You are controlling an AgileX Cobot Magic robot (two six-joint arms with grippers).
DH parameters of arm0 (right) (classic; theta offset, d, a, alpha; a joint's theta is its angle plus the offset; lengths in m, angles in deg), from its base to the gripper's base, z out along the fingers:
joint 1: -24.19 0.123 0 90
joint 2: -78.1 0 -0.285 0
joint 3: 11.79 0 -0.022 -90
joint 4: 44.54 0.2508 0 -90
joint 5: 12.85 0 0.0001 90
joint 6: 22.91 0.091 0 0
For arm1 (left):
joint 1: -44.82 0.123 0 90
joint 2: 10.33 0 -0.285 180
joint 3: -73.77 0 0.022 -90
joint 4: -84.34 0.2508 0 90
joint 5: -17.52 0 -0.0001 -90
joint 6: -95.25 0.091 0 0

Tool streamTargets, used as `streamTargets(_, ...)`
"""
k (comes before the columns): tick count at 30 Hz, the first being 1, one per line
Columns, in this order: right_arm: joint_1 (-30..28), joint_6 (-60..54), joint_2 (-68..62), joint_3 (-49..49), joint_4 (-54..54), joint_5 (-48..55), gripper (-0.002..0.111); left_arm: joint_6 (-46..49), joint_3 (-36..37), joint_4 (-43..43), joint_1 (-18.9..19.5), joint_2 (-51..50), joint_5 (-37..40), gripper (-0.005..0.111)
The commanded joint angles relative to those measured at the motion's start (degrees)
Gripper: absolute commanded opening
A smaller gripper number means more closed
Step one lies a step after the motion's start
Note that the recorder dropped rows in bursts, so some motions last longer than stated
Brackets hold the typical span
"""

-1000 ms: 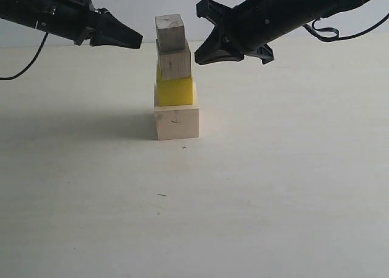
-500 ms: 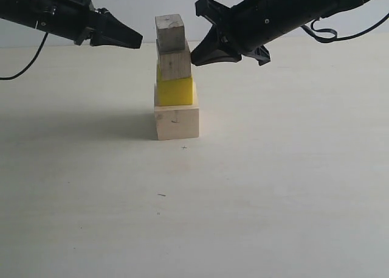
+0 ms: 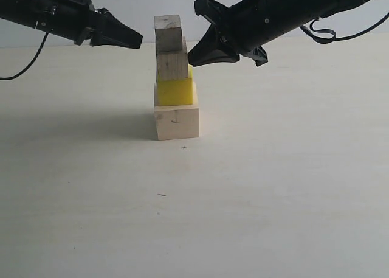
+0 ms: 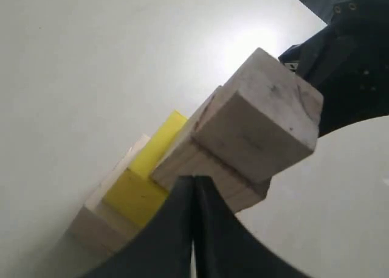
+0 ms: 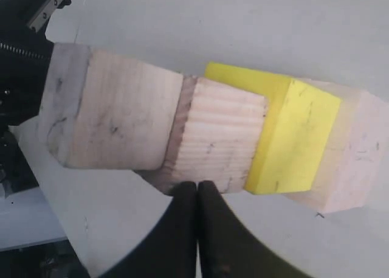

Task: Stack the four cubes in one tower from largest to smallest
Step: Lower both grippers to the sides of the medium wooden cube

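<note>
the tower [image 3: 174, 83] stands on the table [image 3: 279, 187]: large wood cube [image 3: 176, 122], yellow cube [image 3: 175, 90], medium wood cube [image 3: 172, 65], then small wood cube [image 3: 169, 32] on top, the upper two slightly skewed. the left claw [image 3: 138, 42], fingers pressed together and empty, hangs left of the small wood cube, apart from it. the right claw [image 3: 191, 59], likewise closed on nothing, has its tip at the medium wood cube's right edge; i cannot tell whether it touches.

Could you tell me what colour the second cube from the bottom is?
That cube is bright yellow, clearest in the right wrist view.
</note>
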Motion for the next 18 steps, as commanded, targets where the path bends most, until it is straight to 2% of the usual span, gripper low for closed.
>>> streamTargets(1, 0.1, -0.9, 0.3, 0.2, 0.4, 0.0, 0.0, -0.2, 0.1, -0.5, 0.2, 0.3, 0.0, 0.0)
streamTargets(4, 0.1, 0.0, 0.3, 0.2, -2.2, -2.6, 0.0, -0.2, 0.1, 0.1, 0.2, 0.3, -0.2, 0.0)
streamTargets(8, 0.1, 6.8, 0.1, 0.2, -9.4, -6.1, 0.0, -0.4, 1.5, 0.9, 0.2, -0.4, -2.0, 0.0)
streamTargets(18, 0.1, 5.7, -4.6, 0.2, -5.9, -5.3, 0.0, -0.3, 3.5, -0.5, 0.2, -4.4, 0.7, 0.0)
